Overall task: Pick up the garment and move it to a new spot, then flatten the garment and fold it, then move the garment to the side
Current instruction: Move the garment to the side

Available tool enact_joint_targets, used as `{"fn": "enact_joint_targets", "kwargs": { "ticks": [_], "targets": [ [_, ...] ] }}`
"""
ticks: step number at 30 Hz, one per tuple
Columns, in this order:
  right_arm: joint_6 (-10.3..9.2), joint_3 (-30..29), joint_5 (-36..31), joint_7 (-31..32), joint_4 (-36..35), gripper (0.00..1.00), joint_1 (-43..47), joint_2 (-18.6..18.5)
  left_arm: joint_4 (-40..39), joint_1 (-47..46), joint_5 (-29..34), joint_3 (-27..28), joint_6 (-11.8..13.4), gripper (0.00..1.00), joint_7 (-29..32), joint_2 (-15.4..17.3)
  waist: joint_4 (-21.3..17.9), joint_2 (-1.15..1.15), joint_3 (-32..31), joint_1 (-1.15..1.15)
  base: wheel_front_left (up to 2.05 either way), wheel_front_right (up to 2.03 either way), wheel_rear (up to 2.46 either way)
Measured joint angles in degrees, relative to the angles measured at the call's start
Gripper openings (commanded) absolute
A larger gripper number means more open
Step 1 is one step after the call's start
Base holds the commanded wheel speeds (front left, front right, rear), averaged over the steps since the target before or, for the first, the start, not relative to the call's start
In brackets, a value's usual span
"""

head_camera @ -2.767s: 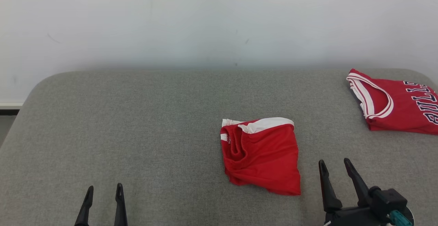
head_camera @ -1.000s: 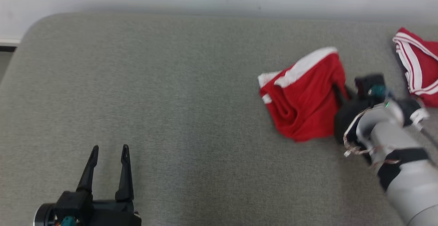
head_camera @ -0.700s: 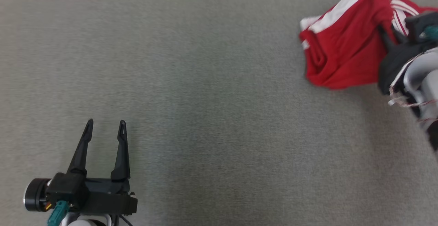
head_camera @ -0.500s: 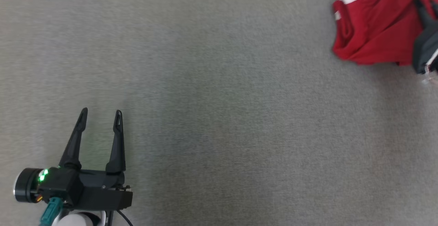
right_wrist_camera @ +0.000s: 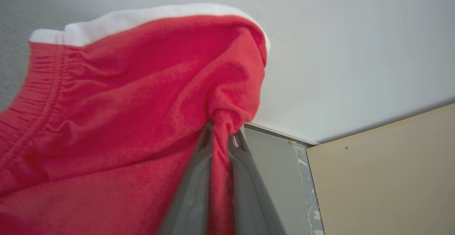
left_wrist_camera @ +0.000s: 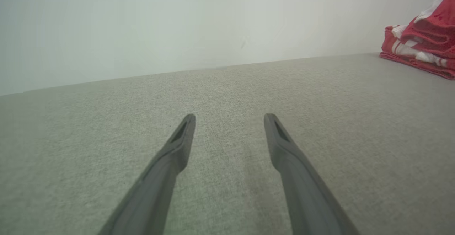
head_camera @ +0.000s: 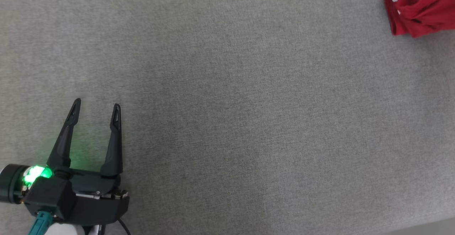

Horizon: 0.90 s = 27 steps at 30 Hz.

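Right tool is pinching a bunched fold of the red garment, fingers pressed tight on the cloth, white waistband edge showing along the top. From the head view, the red cloth is up in the far top-right corner over the grey surface. Left tool is low on the left, fingers spread wide, well apart from the garment, green light glowing at its base
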Motion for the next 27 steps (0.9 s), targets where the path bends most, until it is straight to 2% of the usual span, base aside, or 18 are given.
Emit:
{"fn": "enact_joint_targets", "kwargs": {
  "ticks": [8, 9, 10, 11, 18, 27],
  "targets": [
    [0.00, -0.87, -2.47, -0.03, 5.06, 0.00, -3.85, -0.08, -1.36, 0.05, 0.07, -0.19, 0.00, 1.00, 0.00, 0.67, -0.32, 0.00, 2.79, 0.00, 0.00, 0.00, 0.00],
    [0.00, -1.15, -2.83, -0.07, 5.90, 0.30, -4.10, -0.02, -1.46, 0.04, 0.05, -0.18, 0.00, 1.00, 0.00, 0.65, -0.12, 0.00, 2.95, -0.01, 0.00, 0.00, 0.00],
    [0.00, -1.41, -3.41, -0.33, 6.64, 0.77, -4.31, 0.05, -1.55, 0.01, 0.03, -0.12, 0.01, 1.00, 0.00, 0.63, 0.10, 0.00, 3.08, -0.01, 0.00, 0.00, 0.00],
    [0.00, -1.48, -4.02, -0.51, 7.42, 1.00, -4.55, 0.12, -1.72, 0.02, -0.01, -0.10, 0.10, 1.00, 0.00, 0.57, 0.32, 0.00, 3.20, -0.01, 0.00, 0.00, 0.00],
    [0.00, -2.81, -6.24, -2.18, 10.57, 1.00, -5.93, 1.80, -1.92, 0.15, -0.11, 0.23, 0.57, 1.00, 0.00, 0.34, 0.93, 0.00, 3.20, -0.01, 0.00, 0.00, 0.00],
    [0.00, -6.70, -4.19, -12.34, 9.77, 1.00, -5.43, 5.75, 0.10, 1.15, -0.80, 0.87, 1.09, 1.00, 0.00, -1.45, 1.76, -0.01, -1.28, -0.01, 0.00, 0.00, 0.00]
  ]
}}
